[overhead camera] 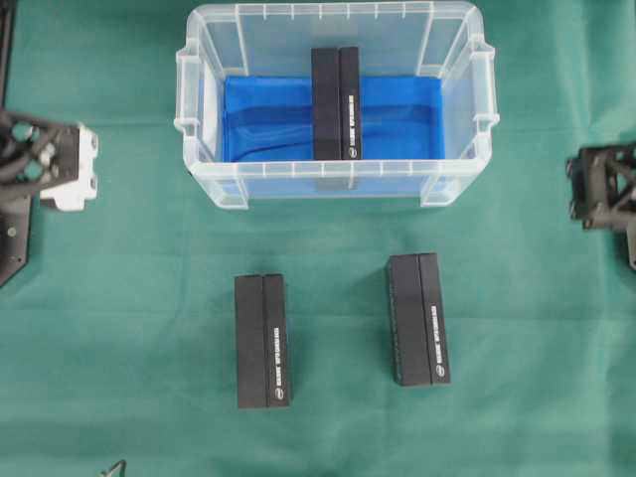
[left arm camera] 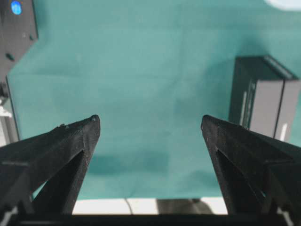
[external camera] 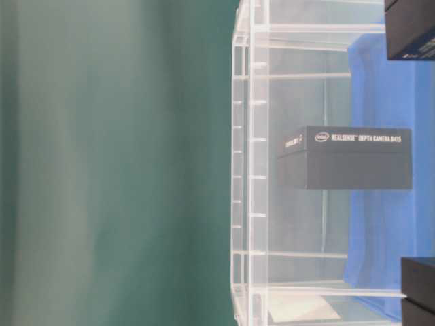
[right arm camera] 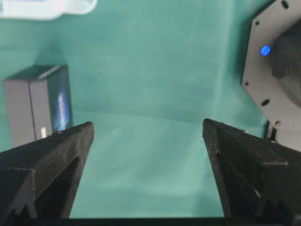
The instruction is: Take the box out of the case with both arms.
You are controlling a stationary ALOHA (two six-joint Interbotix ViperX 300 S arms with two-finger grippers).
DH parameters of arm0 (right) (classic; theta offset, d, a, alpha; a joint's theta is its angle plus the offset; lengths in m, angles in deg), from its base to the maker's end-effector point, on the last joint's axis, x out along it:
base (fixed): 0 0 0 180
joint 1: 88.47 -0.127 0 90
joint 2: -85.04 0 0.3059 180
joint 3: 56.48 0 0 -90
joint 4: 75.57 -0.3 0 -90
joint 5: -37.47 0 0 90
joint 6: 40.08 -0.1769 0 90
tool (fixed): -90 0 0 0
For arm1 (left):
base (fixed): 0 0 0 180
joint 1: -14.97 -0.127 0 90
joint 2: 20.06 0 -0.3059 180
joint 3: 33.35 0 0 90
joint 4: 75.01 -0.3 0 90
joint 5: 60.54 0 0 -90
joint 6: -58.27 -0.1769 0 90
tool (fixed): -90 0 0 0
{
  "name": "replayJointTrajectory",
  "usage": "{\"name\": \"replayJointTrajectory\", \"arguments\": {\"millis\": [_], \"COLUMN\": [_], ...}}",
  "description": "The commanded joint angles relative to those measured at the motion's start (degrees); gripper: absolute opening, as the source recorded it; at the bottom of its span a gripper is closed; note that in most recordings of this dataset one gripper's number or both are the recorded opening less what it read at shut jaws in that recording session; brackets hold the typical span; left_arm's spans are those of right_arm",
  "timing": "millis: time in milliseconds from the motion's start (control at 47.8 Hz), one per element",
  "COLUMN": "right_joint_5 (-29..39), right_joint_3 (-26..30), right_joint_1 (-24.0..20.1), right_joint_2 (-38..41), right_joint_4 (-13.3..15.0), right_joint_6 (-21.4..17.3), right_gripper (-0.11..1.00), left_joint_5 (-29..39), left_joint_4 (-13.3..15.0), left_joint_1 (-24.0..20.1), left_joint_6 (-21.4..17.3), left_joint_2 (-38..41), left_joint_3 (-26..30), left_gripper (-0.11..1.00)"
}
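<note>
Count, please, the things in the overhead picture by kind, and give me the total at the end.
Black boxes: 3, one in the case, two on the green cloth
Clear plastic case: 1
Blue lining on the case floor: 1
Robot grippers: 2, left and right
Total: 7

Three black boxes [overhead camera: 335, 102] [overhead camera: 262, 341] [overhead camera: 418, 318], one clear case [overhead camera: 204, 179], two arms [overhead camera: 45, 164] [overhead camera: 606, 189].

case [overhead camera: 336, 189]: clear bin, blue floor, upright | box [overhead camera: 335, 103]: black, lying inside case, centre
</note>
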State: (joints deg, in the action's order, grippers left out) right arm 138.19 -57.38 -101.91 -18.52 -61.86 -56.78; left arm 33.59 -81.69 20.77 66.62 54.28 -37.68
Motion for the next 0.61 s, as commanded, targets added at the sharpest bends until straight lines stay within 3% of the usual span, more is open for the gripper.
{"name": "replayJointTrajectory", "arguments": {"millis": [0, 293, 586], "right_joint_5": [-0.4, -4.3, -7.2], "right_joint_3": [0.4, 0.4, 0.3], "right_joint_1": [1.9, 11.9, 21.4], "right_joint_2": [-1.2, -1.3, -1.3], "right_joint_4": [0.6, 1.2, 0.9], "right_joint_6": [1.6, 11.5, 20.7], "right_gripper": [0.92, 0.92, 0.92], "left_joint_5": [0.0, 0.0, 0.0], "left_joint_4": [-0.2, -0.2, -0.2], "left_joint_1": [-3.2, -11.3, -17.3], "left_joint_6": [-2.5, -11.0, -16.3], "left_joint_2": [-0.9, -1.4, -1.5], "left_joint_3": [0.5, 0.4, 0.4], "left_gripper": [0.88, 0.88, 0.88]}}
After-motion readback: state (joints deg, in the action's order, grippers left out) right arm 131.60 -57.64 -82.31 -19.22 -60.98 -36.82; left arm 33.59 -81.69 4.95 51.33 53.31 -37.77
